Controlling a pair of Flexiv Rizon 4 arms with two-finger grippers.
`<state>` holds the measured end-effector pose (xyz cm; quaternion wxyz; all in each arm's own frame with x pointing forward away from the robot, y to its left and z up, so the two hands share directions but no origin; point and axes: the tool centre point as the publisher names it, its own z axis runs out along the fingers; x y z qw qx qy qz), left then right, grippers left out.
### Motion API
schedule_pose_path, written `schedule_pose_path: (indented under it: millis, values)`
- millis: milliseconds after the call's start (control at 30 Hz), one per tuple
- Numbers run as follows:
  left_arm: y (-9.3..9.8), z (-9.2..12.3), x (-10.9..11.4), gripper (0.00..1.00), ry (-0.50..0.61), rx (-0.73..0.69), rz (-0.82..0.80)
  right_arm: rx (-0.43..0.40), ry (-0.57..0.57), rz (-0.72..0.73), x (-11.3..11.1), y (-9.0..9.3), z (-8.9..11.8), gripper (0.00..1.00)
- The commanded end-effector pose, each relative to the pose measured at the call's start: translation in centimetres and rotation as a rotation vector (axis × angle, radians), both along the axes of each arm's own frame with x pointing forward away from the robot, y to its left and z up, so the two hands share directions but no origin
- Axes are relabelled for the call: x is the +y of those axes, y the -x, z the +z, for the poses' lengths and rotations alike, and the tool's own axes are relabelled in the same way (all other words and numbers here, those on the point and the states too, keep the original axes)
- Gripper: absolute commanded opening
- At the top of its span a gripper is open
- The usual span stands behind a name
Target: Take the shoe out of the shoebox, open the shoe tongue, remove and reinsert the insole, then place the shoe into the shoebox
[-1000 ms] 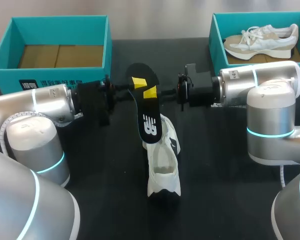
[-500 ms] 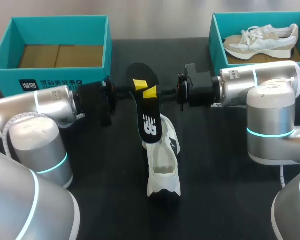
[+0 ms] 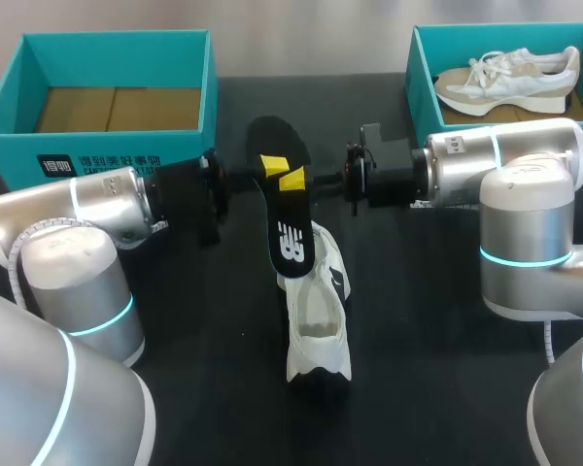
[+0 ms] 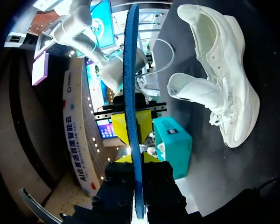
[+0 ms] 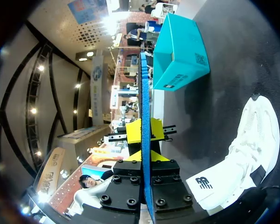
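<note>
Edging toward the middle over the last second, the left arm carries its elbow and wrist slightly inward, and the left gripper (image 3: 270, 163) slides a touch along the insole (image 3: 284, 209). The right arm keeps its place, as does the right gripper (image 3: 292, 180).

Both pincers are clamped on the insole from opposite sides, near its far half. Each wrist view shows it edge-on between that gripper's yellow tips, with the other gripper's tips just ahead. The insole hangs above the table (image 3: 437, 388), its printed near end over the toe of the shoe (image 3: 318, 330). The shoe lies on the table between the arms, opening upward, well apart from the left box (image 3: 117, 44), which is empty.

Judging by this, the insole is fully out and the small shift looks like an adjustment of the shared hold before reinsertion. The near end will need to be steered down into the shoe's opening, and with two grips so close together the insole may twist.
</note>
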<state>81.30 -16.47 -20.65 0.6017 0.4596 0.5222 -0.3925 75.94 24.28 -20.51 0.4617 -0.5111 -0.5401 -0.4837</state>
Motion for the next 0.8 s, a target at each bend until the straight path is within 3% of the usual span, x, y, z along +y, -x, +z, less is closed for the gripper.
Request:
schedule_pose_path:
  millis: [33,100,133,200,233,667,800]
  values:
    - [0.0,0.0,-0.1,0.00,0.003,-0.004,-0.001,0.001,0.003,-0.001,0.2,0.1,0.0,0.00]
    - [0.1,0.1,0.0,0.00,0.003,-0.005,-0.004,0.000,0.004,-0.010,0.1,0.2,0.1,0.00]
    - [0.1,0.1,0.1,0.00,0.003,-0.005,-0.006,-0.005,0.005,-0.014,0.0,0.2,0.1,0.07]
    - [0.1,0.1,0.2,0.00,0.003,0.000,-0.012,-0.016,0.009,-0.020,-0.2,0.3,0.2,0.76]
    - [0.2,0.1,0.4,0.00,0.000,0.005,-0.016,-0.026,0.015,-0.023,-0.4,0.4,0.4,1.00]
    - [2.9,1.2,2.7,0.00,-0.066,0.036,-0.077,-0.188,0.119,0.076,-4.4,2.0,1.7,1.00]
    - [3.8,1.5,3.4,0.00,-0.077,0.037,-0.084,-0.187,0.118,0.088,-4.7,2.1,1.7,1.00]
